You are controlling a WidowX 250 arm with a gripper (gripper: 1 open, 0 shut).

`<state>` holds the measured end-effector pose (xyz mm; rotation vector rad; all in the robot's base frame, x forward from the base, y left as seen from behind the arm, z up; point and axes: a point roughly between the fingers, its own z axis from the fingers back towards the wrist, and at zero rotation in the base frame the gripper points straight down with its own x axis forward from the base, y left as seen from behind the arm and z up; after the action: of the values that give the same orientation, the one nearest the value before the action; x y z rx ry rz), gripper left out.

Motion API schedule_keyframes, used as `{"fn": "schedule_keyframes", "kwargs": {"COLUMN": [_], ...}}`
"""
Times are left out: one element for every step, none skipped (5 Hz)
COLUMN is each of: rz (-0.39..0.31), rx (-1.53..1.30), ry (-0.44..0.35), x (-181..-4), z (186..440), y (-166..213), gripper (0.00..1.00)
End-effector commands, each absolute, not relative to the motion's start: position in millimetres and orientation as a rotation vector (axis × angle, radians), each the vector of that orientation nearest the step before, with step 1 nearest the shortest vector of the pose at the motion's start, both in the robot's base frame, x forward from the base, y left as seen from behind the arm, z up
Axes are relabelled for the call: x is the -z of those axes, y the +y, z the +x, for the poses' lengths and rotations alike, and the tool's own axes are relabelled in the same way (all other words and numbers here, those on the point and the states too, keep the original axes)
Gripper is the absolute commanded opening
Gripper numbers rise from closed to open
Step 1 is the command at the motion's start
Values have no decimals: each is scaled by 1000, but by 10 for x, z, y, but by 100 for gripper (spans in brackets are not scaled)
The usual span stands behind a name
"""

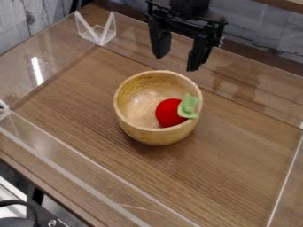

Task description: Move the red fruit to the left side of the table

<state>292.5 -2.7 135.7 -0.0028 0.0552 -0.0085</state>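
Note:
The red fruit (pixel 171 112), small and round with a green leafy top at its right, lies inside the light wooden bowl (pixel 138 95) near the middle of the brown wood-grain table (pixel 225 168). My black gripper (pixel 176 50) hangs pointing down above and behind the bowl's far rim, slightly right of its centre. Its two fingers stand apart with nothing between them, and it touches neither bowl nor fruit.
Clear acrylic walls (pixel 48 62) edge the table on all sides. A clear angled bracket (pixel 95 29) stands at the far left corner. Bare tabletop lies left of the bowl and in front of it.

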Motion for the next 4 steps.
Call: {"fn": "schedule_keyframes", "kwargs": {"rz": [-3,4,11,22], "rx": [50,116,169,267], "ry": [86,113,117,107], "x": [-1215,-1019,-859,-739], "z": [2868,2780,2747,2723], "y": [-38,-55,-66,-74], "gripper": [100,100,100,100]}}
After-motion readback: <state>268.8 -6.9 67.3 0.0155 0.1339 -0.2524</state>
